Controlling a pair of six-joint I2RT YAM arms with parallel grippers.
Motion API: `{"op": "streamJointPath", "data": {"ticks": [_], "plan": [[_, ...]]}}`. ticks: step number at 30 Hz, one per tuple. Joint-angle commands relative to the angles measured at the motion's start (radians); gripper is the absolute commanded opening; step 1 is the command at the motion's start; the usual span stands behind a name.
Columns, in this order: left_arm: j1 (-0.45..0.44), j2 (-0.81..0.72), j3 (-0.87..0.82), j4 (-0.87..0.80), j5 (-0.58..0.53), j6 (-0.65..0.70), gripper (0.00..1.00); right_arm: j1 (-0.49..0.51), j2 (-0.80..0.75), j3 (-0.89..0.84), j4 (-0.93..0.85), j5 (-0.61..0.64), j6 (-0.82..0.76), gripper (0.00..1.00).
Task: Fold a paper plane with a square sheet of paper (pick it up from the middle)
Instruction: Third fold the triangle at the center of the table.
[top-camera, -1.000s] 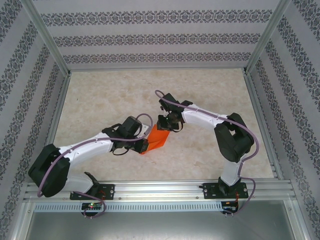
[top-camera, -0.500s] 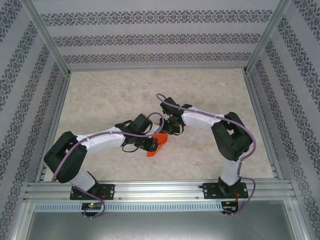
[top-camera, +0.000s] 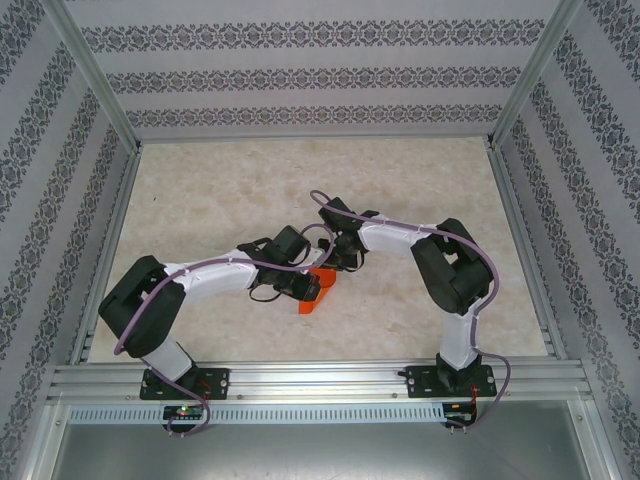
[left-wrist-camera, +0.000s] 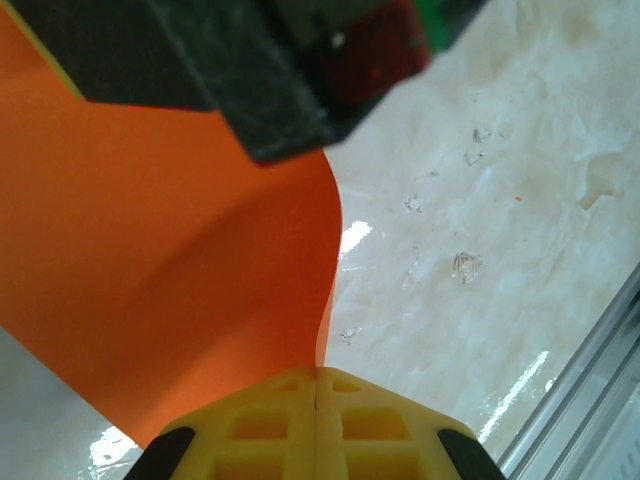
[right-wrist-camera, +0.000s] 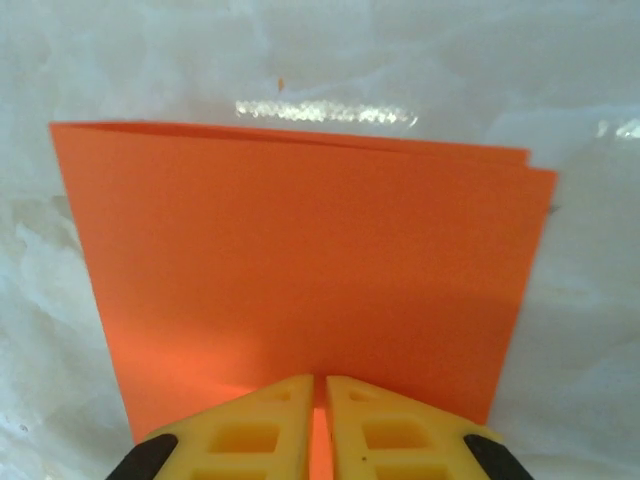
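The square sheet of paper (top-camera: 318, 291) is bright orange and folded over on itself, sitting at the table's centre between the two arms. My left gripper (top-camera: 303, 287) is shut on one edge of the sheet (left-wrist-camera: 170, 260), which curves away to the left of the yellow fingers (left-wrist-camera: 260, 430). My right gripper (top-camera: 345, 262) comes in from the far side. In its wrist view the folded sheet (right-wrist-camera: 300, 260) lies face-on with two layered edges at the far side. The right gripper (right-wrist-camera: 320, 380) has its jaws nearly together over the sheet's near edge, with a thin orange slit between them.
The marble-patterned tabletop (top-camera: 220, 190) spreads around the paper. Patterned walls (top-camera: 320, 75) enclose the back and sides. An aluminium rail (top-camera: 320, 380) runs along the near edge. A dark gripper body (left-wrist-camera: 240, 70) hangs close above the sheet in the left wrist view.
The left arm has drawn its elbow in toward the centre. The paper now looks narrower and sits slightly lower right. The right jaws have closed further.
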Motion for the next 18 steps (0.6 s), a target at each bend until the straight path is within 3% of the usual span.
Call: {"op": "streamJointPath", "data": {"ticks": [1, 18], "plan": [[0.009, 0.003, 0.035, -0.046, -0.028, 0.063, 0.06, -0.004, 0.011, -0.009, -0.022, 0.059, -0.039, 0.13], [0.076, 0.069, 0.074, -0.074, -0.063, 0.162, 0.08, -0.019, -0.027, -0.063, 0.022, 0.039, -0.049, 0.13]]}}
